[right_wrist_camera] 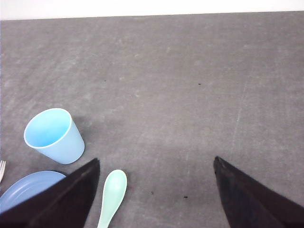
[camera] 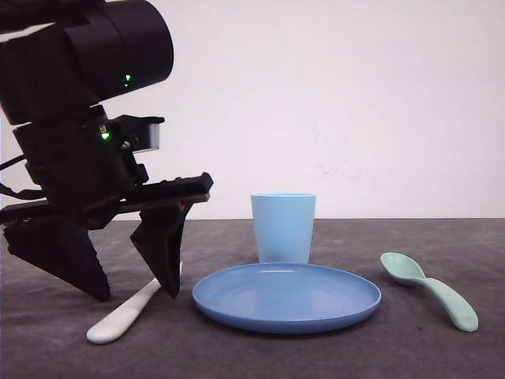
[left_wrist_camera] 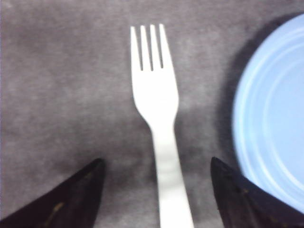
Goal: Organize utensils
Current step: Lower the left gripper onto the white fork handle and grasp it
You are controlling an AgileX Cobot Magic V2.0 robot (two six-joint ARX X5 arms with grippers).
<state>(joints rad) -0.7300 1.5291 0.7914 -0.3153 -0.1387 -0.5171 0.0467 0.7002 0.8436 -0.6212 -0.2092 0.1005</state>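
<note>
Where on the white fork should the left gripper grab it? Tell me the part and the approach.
Grip the fork on its thick handle, just behind the tines, coming straight down from above. It lies flat on the table beside the plate, and the open left gripper already straddles the handle, so closing across its width looks best.

The left arm is matte black, a thick cylindrical housing at twelve o'clock above a boxy wrist. Two small green lights glow on it. Its left pincer (camera: 134,278) ends in two broad, wedge-shaped black fingers (camera: 162,253) tapering to blunt tips.
</note>
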